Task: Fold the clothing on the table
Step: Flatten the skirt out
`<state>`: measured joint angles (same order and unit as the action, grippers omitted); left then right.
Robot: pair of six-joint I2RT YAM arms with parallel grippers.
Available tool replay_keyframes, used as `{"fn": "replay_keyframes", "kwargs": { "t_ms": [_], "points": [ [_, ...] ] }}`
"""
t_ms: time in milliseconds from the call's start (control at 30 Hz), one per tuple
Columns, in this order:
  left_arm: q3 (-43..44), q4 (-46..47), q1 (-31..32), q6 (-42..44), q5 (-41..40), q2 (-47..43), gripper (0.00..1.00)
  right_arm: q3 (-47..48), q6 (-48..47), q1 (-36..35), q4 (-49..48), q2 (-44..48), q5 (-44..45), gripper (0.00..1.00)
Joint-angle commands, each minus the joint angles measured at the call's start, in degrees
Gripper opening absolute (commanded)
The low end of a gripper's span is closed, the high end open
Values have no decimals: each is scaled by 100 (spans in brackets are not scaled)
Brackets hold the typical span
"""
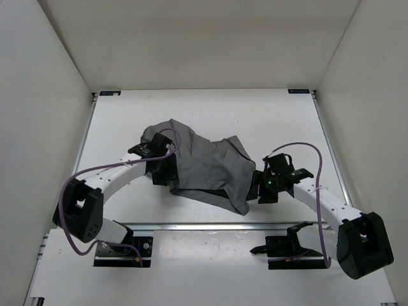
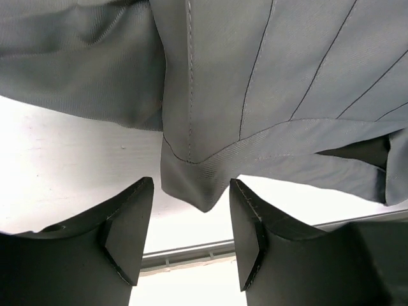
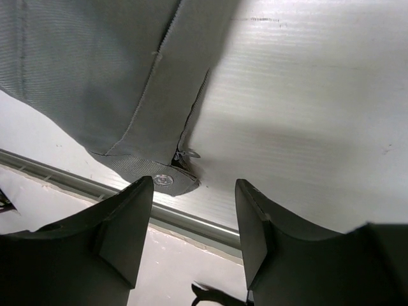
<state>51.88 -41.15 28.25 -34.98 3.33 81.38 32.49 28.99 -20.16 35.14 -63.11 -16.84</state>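
The clothing [image 1: 204, 167] is lying bunched at the middle of the table [image 1: 274, 121], toward the near edge. The left hand [image 2: 191, 194] is standing with fingers apart, a hem corner showing between them, unclamped. The right hand [image 3: 194, 191] is standing apart, gripping nothing, beside the clothing

Item: clothing [image 2: 255, 95], mid-grey woven fabric with dark lengthwise pleat lines and a stitched hem. One hemmed corner hangs down between the fingertips of the left gripper [image 2: 191, 191].
Item: two black fingers [image 2: 127, 229], standing well apart, neither one pressing the cloth.
Item: table [image 2: 64, 166], matte white, bare to the left under a fold.
Item: metal rail [image 2: 185, 254], seen through the gap between the fingers.
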Motion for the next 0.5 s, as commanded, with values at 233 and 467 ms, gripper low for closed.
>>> {"fn": "replay_keyframes", "kwargs": {
  "t_ms": [233, 467],
  "points": [
    [550, 292, 286, -220, -193, 589, 21, -628, 431, -295, -542, 150, -109, 55],
    [254, 476, 242, -307, -26, 458, 0, -1034, 1055, -620, -1613, -112, -398, 69]
  ]
}}
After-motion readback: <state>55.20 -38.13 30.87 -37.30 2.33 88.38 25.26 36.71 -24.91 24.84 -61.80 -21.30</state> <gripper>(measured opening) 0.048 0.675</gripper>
